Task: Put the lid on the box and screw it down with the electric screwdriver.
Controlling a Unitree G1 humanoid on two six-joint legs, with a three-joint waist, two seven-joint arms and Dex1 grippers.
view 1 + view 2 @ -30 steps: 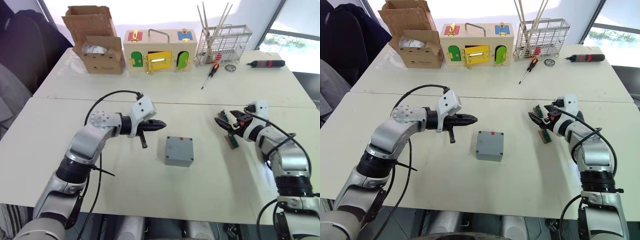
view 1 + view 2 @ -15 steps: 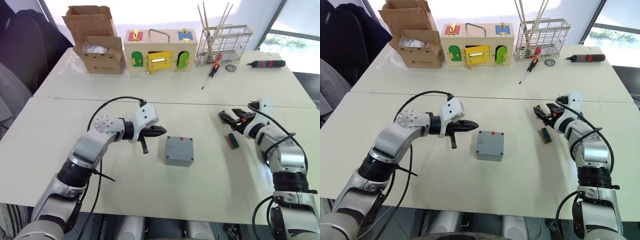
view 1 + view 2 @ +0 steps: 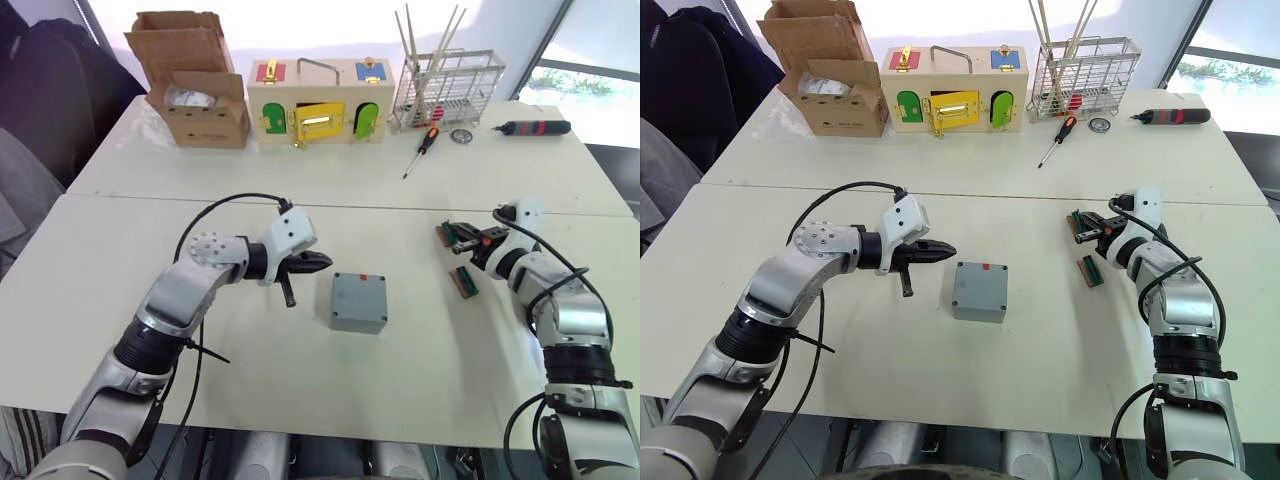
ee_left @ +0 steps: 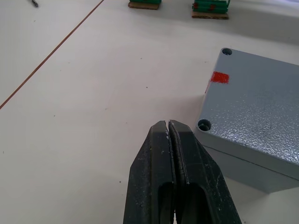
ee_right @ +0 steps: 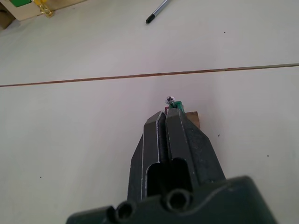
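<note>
Surface (image 3: 420, 350): white, made of two tables pushed together with a seam running across between them.
Box (image 3: 359, 302): grey, near the middle of the front table, with its lid (image 4: 261, 100) already on top; a screw hole shows at each visible corner and a small red mark sits at the far edge.
Left end effector (image 3: 322, 263): black fingers pressed together with nothing between them, tip just beside the box's left side, not touching it.
Right end effector (image 3: 460, 236): fingers closed on a small green block (image 3: 447, 233), still resting on the surface to the right of the box; in the right wrist view a screw head (image 5: 170, 99) shows at the block's top.
Second green block (image 3: 464, 281): lies flat on the surface just in front of the right end effector, apart from the box.
Cardboard carton (image 3: 195, 92): back left, flaps open, something pale inside that is too unclear to name.
Wooden box (image 3: 320, 102): back centre, with coloured doors and a metal handle on top; the yellow door stands ajar.
Wire rack (image 3: 445, 90): back right, holding thin pale sticks that stand upright.
Manual screwdriver (image 3: 420, 150): red and black handle, lying in front of the rack.
Black tool with red bands (image 3: 531, 127): lying far right on the back table.
Small round metal item (image 3: 460, 135): between the rack and that tool.
Between end effectors and box: bare surface.
</note>
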